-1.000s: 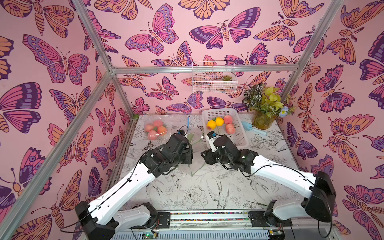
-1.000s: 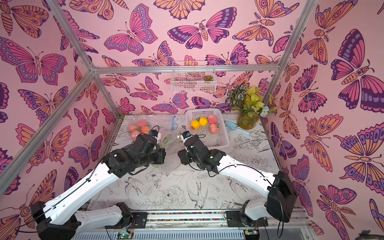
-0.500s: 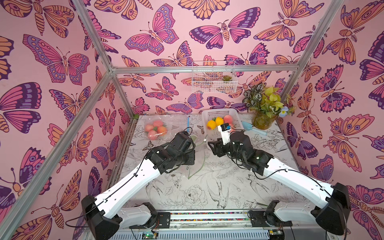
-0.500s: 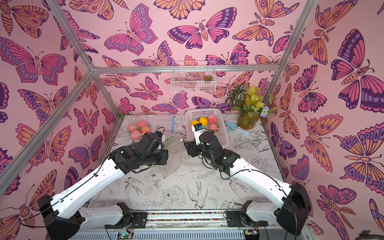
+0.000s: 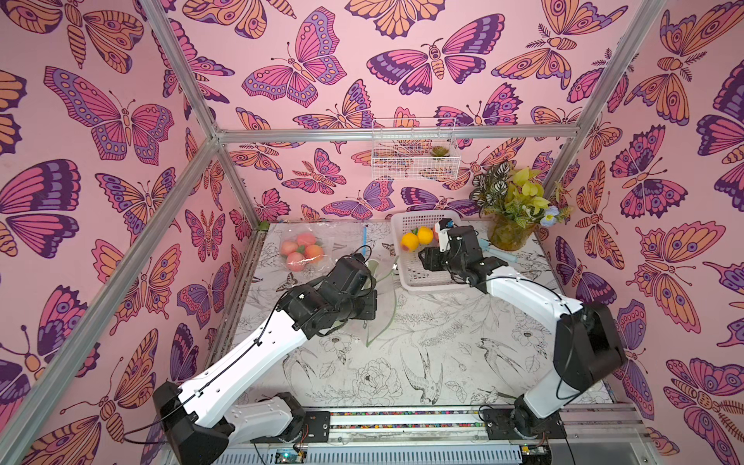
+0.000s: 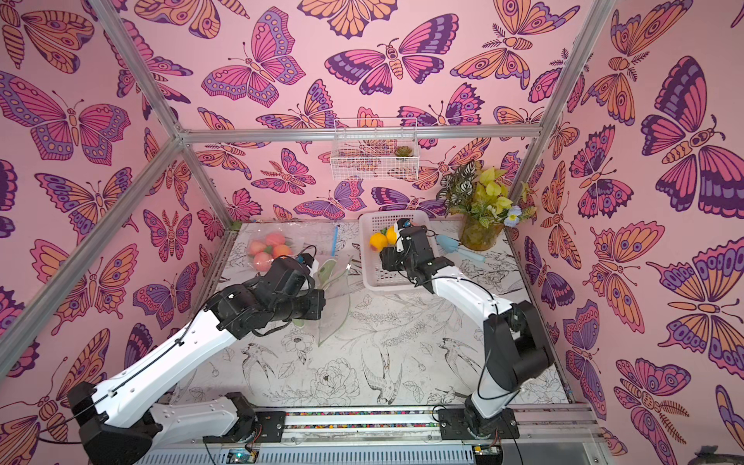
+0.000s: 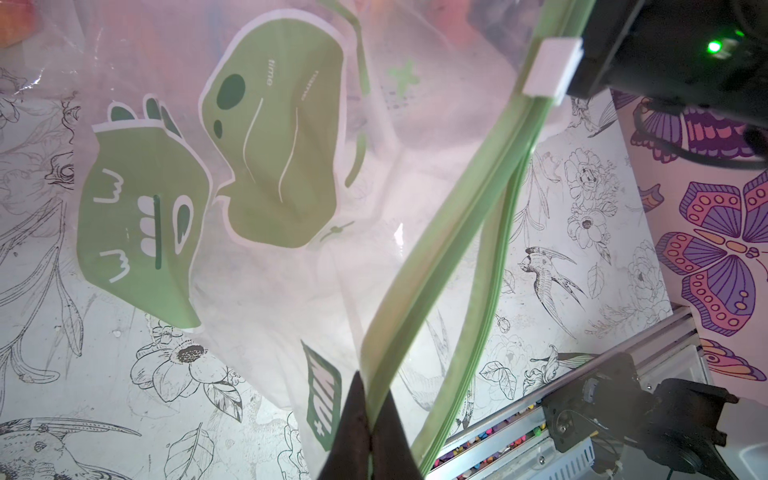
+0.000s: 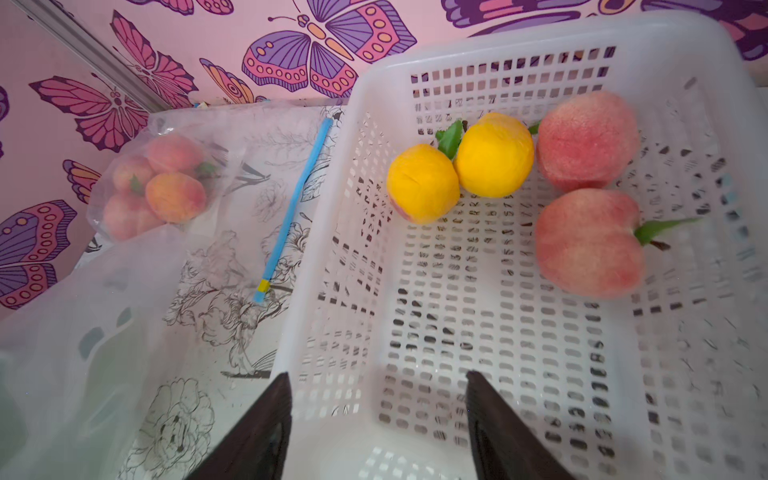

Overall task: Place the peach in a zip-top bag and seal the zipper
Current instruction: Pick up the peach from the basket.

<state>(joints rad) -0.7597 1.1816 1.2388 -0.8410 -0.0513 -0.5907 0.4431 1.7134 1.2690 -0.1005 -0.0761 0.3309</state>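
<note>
**A:** How many peaches sit in the white basket (image 8: pixel 478 311)?

**B:** I count four: two yellow peaches (image 8: pixel 422 183) and two pink peaches (image 8: pixel 588 243).

**A:** And bags?

**B:** Two from my seat. One is the dinosaur-print bag (image 7: pixel 266 166). The other is the clear bag (image 5: pixel 342 241) at the back, holding four bagged peaches (image 5: pixel 296 261) as far as I can make out.

**A:** Anything else?

**B:** One flower vase (image 5: pixel 509 237), one wire rack (image 5: pixel 414 163) with one small succulent (image 5: pixel 439 151), and one blue tool (image 6: pixel 447 242).

A vase (image 5: pixel 508 237) of leafy plants stands at the table's (image 5: pixel 443 342) far corner. A blue trowel (image 6: pixel 449 242) lies just beside the vase. Up the wall from the vase hangs a wire basket (image 5: pixel 414 172) holding a small succulent (image 5: pixel 439 151).
</note>
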